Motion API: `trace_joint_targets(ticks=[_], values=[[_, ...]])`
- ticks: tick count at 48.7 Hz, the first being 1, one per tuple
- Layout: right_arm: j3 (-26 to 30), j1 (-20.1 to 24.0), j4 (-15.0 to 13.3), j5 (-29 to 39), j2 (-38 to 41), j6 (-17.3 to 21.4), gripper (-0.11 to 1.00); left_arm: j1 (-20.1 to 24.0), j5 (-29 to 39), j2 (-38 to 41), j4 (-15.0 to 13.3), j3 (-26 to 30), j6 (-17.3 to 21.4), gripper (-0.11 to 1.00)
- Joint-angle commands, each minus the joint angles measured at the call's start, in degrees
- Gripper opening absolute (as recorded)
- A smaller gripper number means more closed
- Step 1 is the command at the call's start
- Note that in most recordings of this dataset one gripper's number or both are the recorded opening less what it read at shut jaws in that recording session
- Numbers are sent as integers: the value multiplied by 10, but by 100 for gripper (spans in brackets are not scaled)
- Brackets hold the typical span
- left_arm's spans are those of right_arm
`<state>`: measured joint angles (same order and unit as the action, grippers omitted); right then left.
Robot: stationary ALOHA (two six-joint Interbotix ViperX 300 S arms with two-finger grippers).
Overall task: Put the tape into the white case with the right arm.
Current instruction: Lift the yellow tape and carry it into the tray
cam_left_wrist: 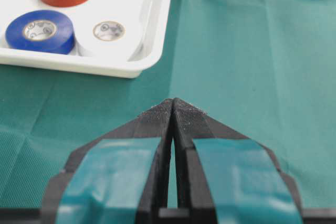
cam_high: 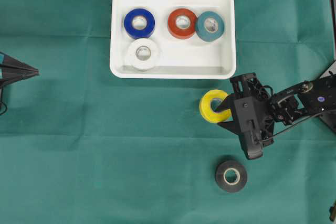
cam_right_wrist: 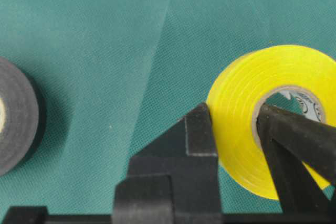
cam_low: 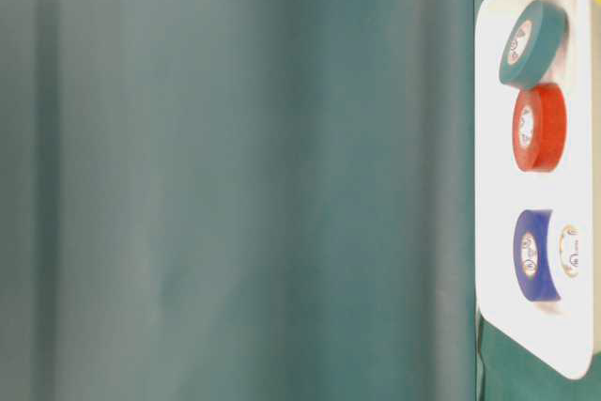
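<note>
Just below the white case (cam_high: 173, 71), on the green cloth (cam_high: 105, 145): yellow tape (cam_high: 212, 106), pinched by the right gripper (cam_high: 224, 109), one finger in the hole, one outside, part of the roll hidden behind them. Farther down, black tape (cam_high: 231, 176), alone. Inside the case: blue tape (cam_high: 139, 23), red tape (cam_high: 182, 23), teal tape (cam_high: 210, 26), white tape (cam_high: 143, 53). At the left edge, mostly cut off: left gripper (cam_left_wrist: 172, 109), tips pressed together, holding nothing.

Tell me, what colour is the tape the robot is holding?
Yellow tape, clearest in the right wrist view.
</note>
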<state>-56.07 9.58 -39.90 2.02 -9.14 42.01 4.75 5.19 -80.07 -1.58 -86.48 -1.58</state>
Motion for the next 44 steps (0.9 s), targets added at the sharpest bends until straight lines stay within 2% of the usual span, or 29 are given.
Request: trace_joint_targets(ticks=[1, 8, 24, 34, 44], values=[[17, 2, 0, -2, -4, 0, 1, 2, -5, 4, 0, 7, 0, 1], [49, 2, 0, 3, 15, 0, 1, 2, -5, 4, 0, 6, 1, 1], [163, 2, 0, 28, 105, 0, 1, 2, -5, 4, 0, 6, 0, 1], [188, -6, -2, 75, 110, -4, 1, 2, -5, 4, 0, 6, 0, 1], [192, -42, -3, 88, 107, -6, 1, 2, -5, 4, 0, 6, 0, 1]])
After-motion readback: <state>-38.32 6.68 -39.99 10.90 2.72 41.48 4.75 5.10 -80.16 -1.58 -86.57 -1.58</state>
